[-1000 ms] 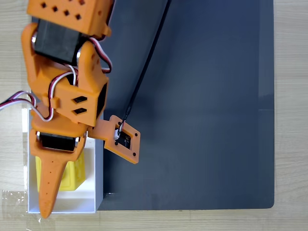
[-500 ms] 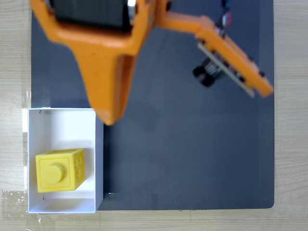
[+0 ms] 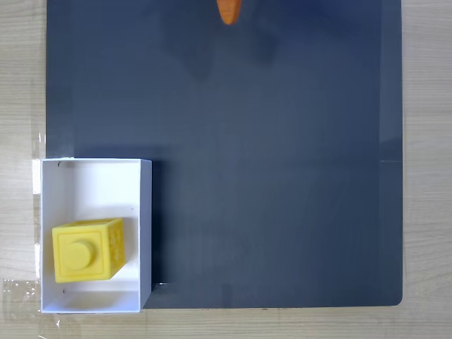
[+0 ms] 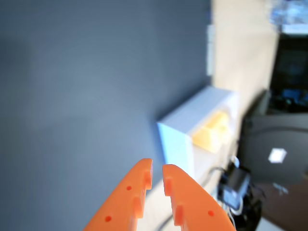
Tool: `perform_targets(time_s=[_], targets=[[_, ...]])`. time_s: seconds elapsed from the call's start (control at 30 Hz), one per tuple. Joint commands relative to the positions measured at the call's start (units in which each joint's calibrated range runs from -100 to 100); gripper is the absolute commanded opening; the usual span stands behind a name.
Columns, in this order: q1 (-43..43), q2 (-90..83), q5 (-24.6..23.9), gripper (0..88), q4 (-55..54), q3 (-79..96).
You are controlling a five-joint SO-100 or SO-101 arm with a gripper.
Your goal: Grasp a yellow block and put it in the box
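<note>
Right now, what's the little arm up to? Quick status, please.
Gripper empty, nearly shut, above the dark mat. Yellow block sits inside the box. Nothing in the way.

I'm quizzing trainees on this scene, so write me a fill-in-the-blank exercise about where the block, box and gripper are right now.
1. The yellow block sits inside the white ____.
2. The box stands at the lower left corner of the dark ____ in the fixed view.
3. In the wrist view the gripper holds ____.
4. The round stud on the block faces ____ in the fixed view.

Missing words: box; mat; nothing; up
</note>
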Motion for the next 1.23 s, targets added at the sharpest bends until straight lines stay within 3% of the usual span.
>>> perform_targets(time_s=[0.0,0.13,1.2], targets=[[0.3,-12.0,0.2,2.7,1.2,14.3],[-0.4,-13.1,0.2,2.7,3.0,21.7],[-0.1,-13.1,0.1,3.0,3.2,21.8]])
